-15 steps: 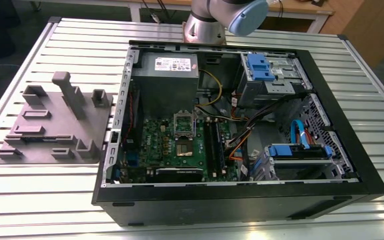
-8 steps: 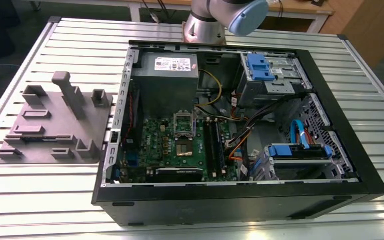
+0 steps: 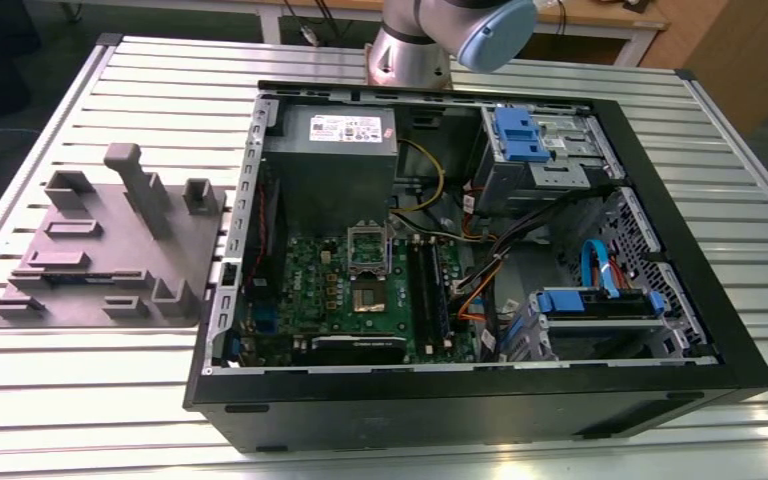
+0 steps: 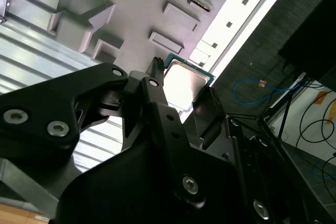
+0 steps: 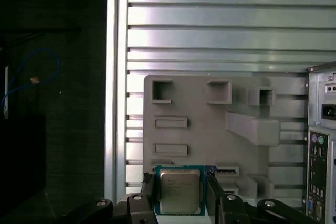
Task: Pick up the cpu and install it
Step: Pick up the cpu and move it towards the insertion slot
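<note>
Holding: fingers [image 5: 149, 192] clamped on two opposite edges of the cpu [image 5: 180, 191], grey tray [image 5: 199, 129] beyond it.
Cpu: probably light, stiff and fragile underneath; the edges look safest to grip.

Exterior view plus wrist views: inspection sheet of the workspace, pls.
Surface: slatted metal table.
Job's things: cpu held off the table; green motherboard lies in the open PC case.
Clutter: grey fixture plate on the table, at the exterior view's left of the case.
Pincer: pincer shut on the cpu, a finger on each of two opposite edges.
Cables: wire bundle and blue cable inside the case; blue floor cable.
Surroundings: wooden furniture behind the table; dark floor.
</note>
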Available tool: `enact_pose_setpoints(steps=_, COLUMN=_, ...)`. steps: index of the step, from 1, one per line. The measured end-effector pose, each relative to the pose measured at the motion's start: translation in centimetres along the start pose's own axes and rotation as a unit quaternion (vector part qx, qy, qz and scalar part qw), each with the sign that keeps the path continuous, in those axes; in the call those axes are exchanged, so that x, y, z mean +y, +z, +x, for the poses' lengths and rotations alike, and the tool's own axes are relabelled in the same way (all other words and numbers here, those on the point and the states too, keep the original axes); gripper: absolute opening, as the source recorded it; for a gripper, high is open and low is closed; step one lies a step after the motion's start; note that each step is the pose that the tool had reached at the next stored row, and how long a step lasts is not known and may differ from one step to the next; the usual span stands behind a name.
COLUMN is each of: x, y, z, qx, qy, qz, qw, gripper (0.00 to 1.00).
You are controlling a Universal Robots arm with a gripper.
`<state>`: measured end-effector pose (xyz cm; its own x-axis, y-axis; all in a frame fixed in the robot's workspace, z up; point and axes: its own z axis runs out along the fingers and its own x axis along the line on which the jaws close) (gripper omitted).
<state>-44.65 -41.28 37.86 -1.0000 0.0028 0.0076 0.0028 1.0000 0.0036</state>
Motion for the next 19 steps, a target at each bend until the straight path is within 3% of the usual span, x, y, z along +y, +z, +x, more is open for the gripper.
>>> enact_pose_setpoints(steps=19, x=0.0, y=0.0, z=-1.18, qx=-0.0001, qy=0.0, qz=0.0, qw=1.0, gripper=0.47)
